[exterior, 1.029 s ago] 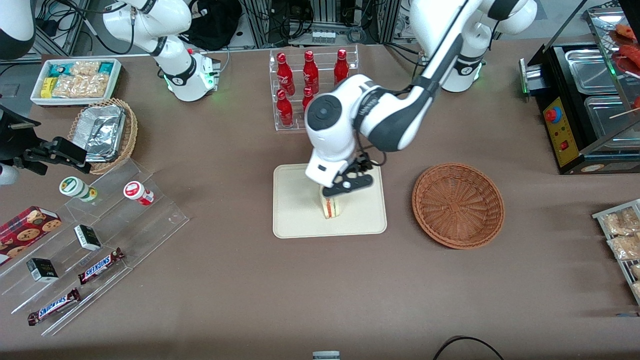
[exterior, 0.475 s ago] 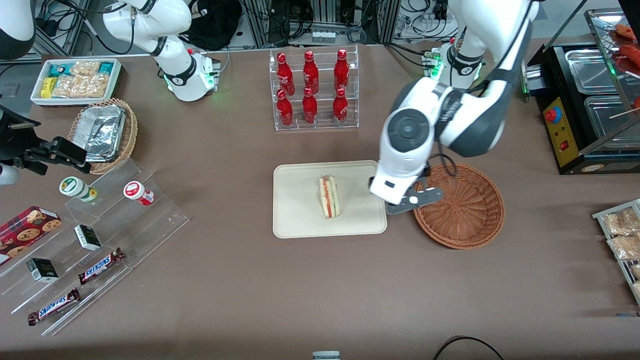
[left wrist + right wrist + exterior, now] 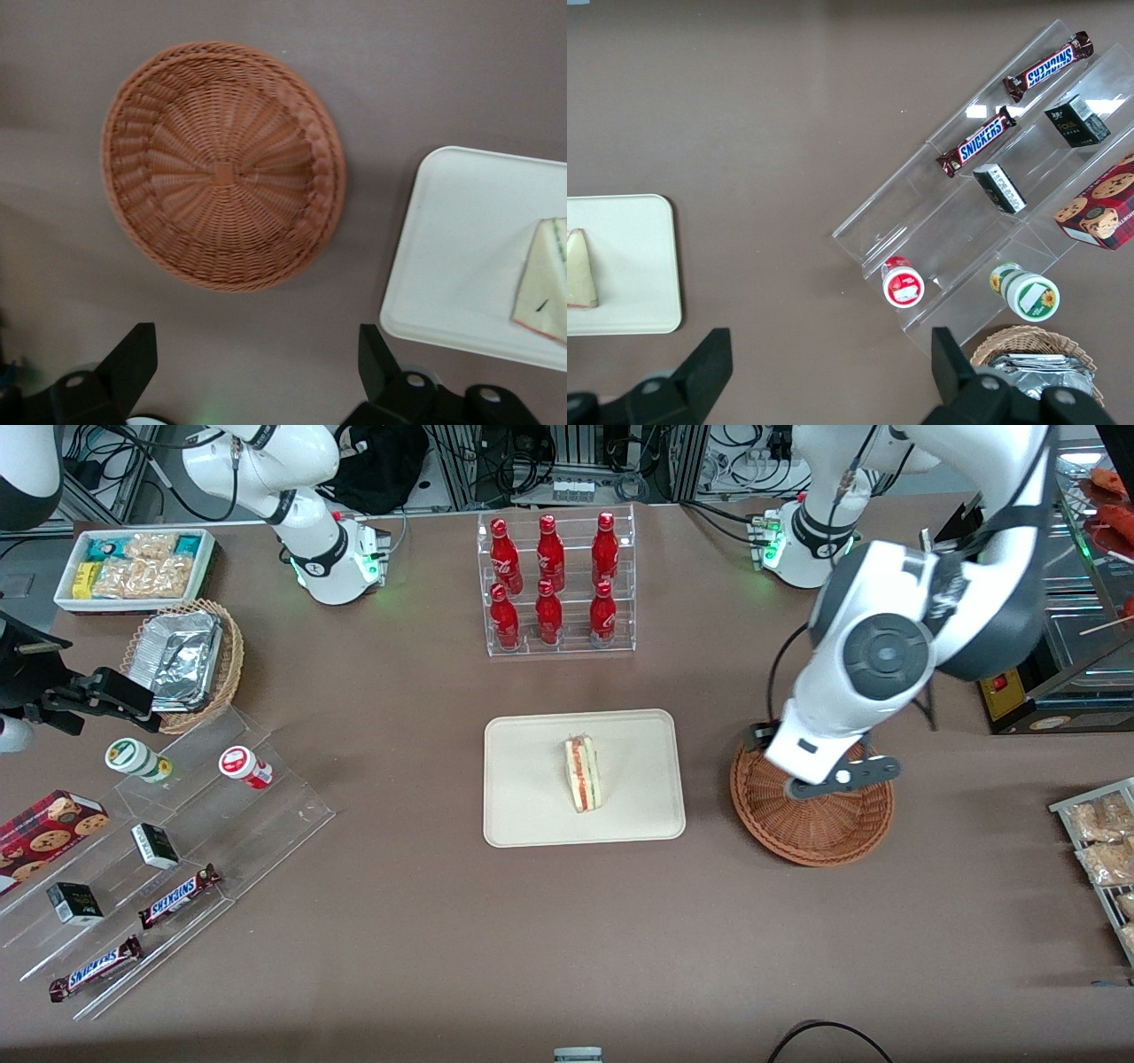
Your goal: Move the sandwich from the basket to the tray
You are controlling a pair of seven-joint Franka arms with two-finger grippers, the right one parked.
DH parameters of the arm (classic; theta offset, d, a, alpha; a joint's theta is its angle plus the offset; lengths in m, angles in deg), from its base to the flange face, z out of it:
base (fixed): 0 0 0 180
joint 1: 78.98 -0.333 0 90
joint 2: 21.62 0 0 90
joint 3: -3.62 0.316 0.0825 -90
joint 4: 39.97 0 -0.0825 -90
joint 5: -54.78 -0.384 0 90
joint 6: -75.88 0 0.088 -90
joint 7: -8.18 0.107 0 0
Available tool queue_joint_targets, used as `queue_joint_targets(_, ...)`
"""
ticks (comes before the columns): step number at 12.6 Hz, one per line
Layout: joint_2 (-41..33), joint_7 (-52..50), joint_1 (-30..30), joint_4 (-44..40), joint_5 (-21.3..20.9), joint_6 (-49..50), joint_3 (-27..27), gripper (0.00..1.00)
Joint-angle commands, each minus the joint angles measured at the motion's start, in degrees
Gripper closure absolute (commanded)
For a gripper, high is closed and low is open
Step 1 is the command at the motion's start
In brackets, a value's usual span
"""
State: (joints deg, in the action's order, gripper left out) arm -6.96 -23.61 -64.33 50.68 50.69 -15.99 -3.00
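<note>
Where brown tabletop (image 3: 443,921) spreads: hand (image 3: 837,778) above basket (image 3: 811,828), open

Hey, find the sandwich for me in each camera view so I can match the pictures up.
Front view: the sandwich stands on the tray, near its middle.
Left wrist view: only part of the sandwich shows, cut by the picture's edge, on the tray; the gripper is open above the basket.
Right wrist view: a pale wedge at the picture's edge, on the tray.
Shared landmark: the tray.
</note>
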Motion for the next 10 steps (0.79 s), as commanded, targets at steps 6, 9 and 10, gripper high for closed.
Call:
queue_joint_targets(6, -11.7, 15.6, -10.7, 5.2, 2.9, 8.4, -0.9, 0.00)
queue_joint_targets(9, -14.6, 21.9, -14.5, 5.1, 3.2, 12.1, -1.0, 0.00)
queue_joint_targets(10, -15.5, 22.9, -15.0, 5.1, 3.2, 12.7, -0.9, 0.00)
